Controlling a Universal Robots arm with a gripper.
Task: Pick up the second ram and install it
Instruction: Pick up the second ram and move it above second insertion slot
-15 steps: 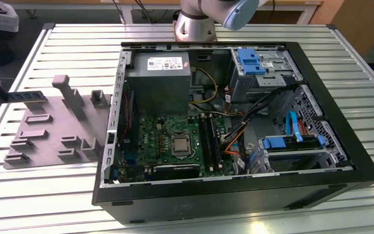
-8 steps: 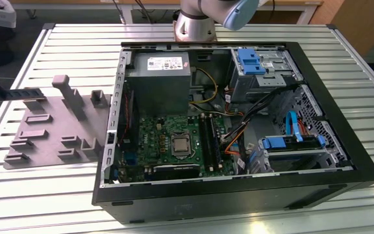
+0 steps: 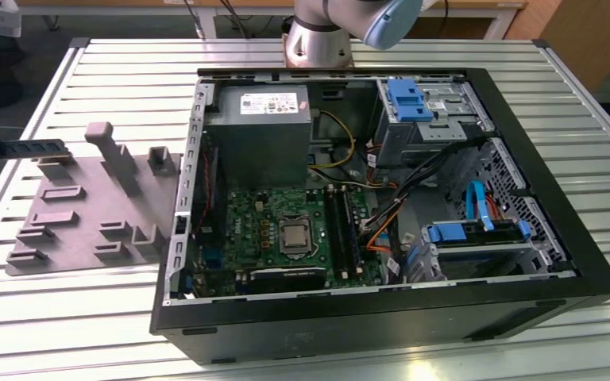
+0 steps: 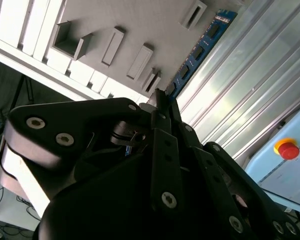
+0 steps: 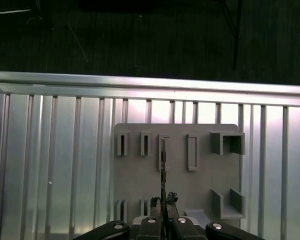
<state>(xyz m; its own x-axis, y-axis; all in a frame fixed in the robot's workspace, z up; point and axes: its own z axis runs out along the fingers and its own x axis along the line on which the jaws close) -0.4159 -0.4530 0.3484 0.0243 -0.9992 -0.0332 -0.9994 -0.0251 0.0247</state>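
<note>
The second ram (image 3: 32,148), in the exterior view, hangs over the grey holder plate (image 3: 88,210), at the exterior view's left of the computer case (image 3: 390,325). In the second wrist view the gripper (image 4: 162,100) is clenched on the ram's end. In the first wrist view the ram stands edge-on above the plate

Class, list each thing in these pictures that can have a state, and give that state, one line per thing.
gripper: shut on the second ram.
second ram: held by one end over the grey holder, not yet in the computer.
grey holder: slots beside the ram empty.
computer case: lying on its side, side panel off.
processor: uncovered, no cooler over it.
</note>
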